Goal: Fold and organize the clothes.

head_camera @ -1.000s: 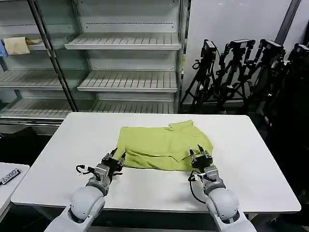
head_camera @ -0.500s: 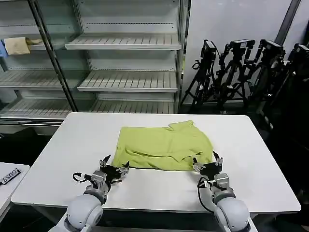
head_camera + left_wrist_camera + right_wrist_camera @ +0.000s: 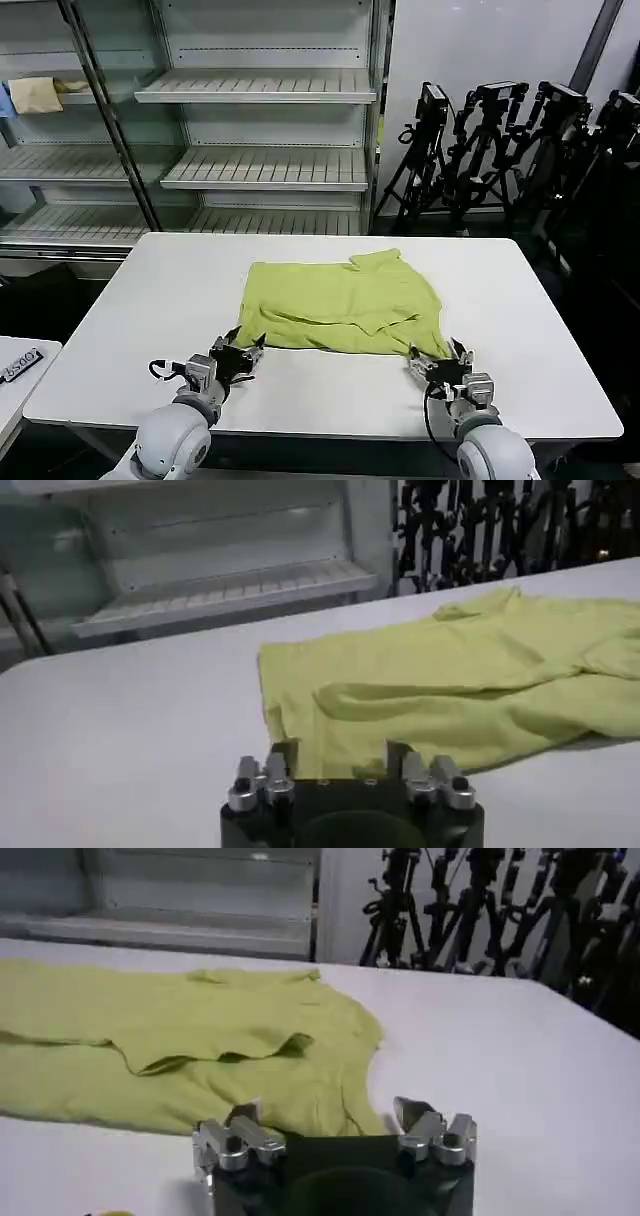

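My left gripper (image 3: 237, 356) has backed off toward me. A second ago its tips sat at the near-left corner of the lime yellow-green short-sleeved shirt (image 3: 342, 305); now it sits low at that corner, jaws closing. The left wrist view confirms it: both fingers (image 3: 284, 757) stand apart with the shirt's (image 3: 440, 695) near-left corner lying between them.

The shirt has kept its place: centre of the white rectangular table (image 3: 150, 300), already doubled over once, collar toward the shelving, a loose sleeve fold lying on top near the right side.

My right gripper (image 3: 440, 364) has pulled back the same way, and slightly outward, to the near-right corner. Jaws half open, closing. In the right wrist view the corner of the shirt (image 3: 200, 1048) reaches in between the fingers (image 3: 412, 1114); whether one tip brushes the cloth I cannot tell from this angle.

My reading: both grippers are closing at the shirt's near corners, so a grasp is under way.

Room to move: broad bare table left of the shirt, a narrower strip on the right before the table's edge. The near edge is close under both wrists, so little slack for retreating further. The metal shelving (image 3: 260, 130) and black tripods (image 3: 500, 150) stand well behind the table, out of reach.
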